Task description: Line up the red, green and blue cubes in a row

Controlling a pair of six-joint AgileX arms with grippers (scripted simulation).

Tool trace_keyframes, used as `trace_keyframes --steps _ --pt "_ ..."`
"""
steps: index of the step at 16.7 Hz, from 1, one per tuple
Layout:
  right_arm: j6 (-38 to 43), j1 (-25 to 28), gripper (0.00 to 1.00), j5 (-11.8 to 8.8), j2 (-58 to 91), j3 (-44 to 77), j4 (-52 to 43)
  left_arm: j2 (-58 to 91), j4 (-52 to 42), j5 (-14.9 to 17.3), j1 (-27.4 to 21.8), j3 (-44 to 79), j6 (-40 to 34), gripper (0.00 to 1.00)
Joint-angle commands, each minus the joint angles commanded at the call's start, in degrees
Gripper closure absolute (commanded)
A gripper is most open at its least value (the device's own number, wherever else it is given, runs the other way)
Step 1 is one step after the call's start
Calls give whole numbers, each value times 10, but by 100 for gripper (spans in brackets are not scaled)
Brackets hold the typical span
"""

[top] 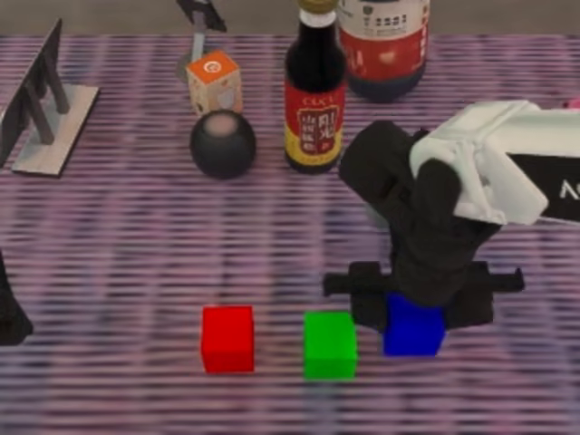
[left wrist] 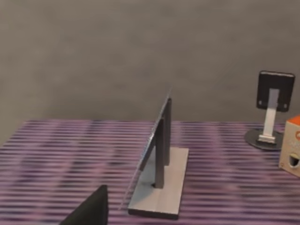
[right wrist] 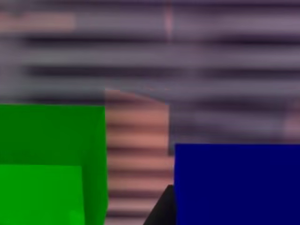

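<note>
Your right gripper (top: 412, 313) sits low over the blue cube (top: 415, 331) at the near right of the purple-striped cloth (top: 136, 263); you cannot tell from either view whether it clamps the cube. The three glossy, flat-faced cubes lie in a row: red cube (top: 227, 338), green cube (top: 330, 344) just beside the blue, a narrow gap between them. Your left arm (top: 11, 313) is parked at the left edge. Behind stand a dark glass sauce bottle (top: 314, 91) and a matte black sphere (top: 222, 143).
</note>
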Motion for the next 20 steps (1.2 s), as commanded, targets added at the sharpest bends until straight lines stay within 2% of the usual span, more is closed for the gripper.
trace_keyframes --steps 3,7,20 --pt "2 1 100 1 14 -28 39 0 0 0 0 0 0 0" --pt "3 1 100 1 15 -29 40 0 0 0 0 0 0 0" --pt "3 1 2 1 15 -29 40 0 0 0 0 0 0 0"
